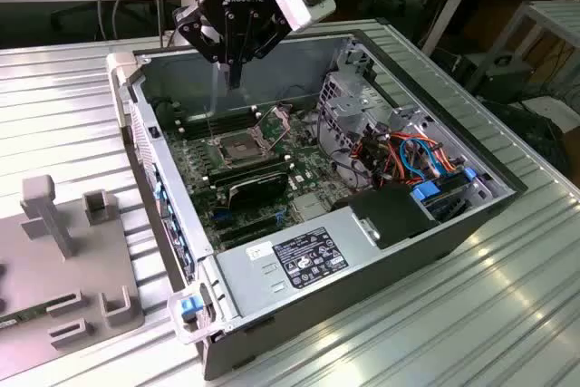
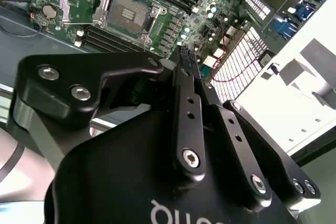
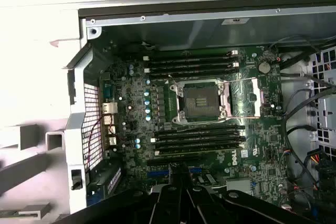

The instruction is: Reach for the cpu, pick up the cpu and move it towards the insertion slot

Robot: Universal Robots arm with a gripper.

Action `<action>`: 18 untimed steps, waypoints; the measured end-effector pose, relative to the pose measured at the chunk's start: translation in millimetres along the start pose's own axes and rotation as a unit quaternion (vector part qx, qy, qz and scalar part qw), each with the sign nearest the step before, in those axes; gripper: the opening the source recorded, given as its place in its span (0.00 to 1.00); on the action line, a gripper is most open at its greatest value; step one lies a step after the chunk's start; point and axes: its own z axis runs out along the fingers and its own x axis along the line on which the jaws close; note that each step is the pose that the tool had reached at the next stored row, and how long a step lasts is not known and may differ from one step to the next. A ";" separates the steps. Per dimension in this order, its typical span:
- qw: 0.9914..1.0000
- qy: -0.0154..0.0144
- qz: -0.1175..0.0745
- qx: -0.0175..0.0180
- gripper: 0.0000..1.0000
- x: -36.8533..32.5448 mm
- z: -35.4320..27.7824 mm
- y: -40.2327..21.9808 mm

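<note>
My gripper (image 1: 234,79) hangs above the open computer case, a little behind the insertion slot (image 1: 237,147) and well clear of the board. Its black fingers point down and are drawn together at the tips. The cpu is hidden; I cannot tell whether anything thin is pinched between the fingers. The slot is a square socket with a silver frame and a dark, bare centre, and its hinged bracket (image 1: 275,120) is swung open. Both wrist views show the slot (image 2: 128,11) (image 3: 202,100) beyond the gripper (image 2: 190,61) (image 3: 181,174).
Long black memory slots (image 3: 194,64) flank the socket on two sides. A metal drive cage (image 1: 349,101) and coloured cables (image 1: 408,156) fill the case toward the exterior view's right. The labelled power supply (image 1: 308,260) sits at the front. A grey fixture (image 1: 63,251) lies outside, at the exterior view's left.
</note>
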 end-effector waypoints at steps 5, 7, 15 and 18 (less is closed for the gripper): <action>1.000 0.000 0.000 0.000 0.11 0.0 0.0 0.0; 1.000 0.000 0.000 0.000 0.11 0.7 0.0 0.0; 1.000 0.000 0.000 0.000 0.11 4.0 -0.1 -0.3; 1.000 0.000 0.000 0.000 0.11 5.3 -0.1 -0.4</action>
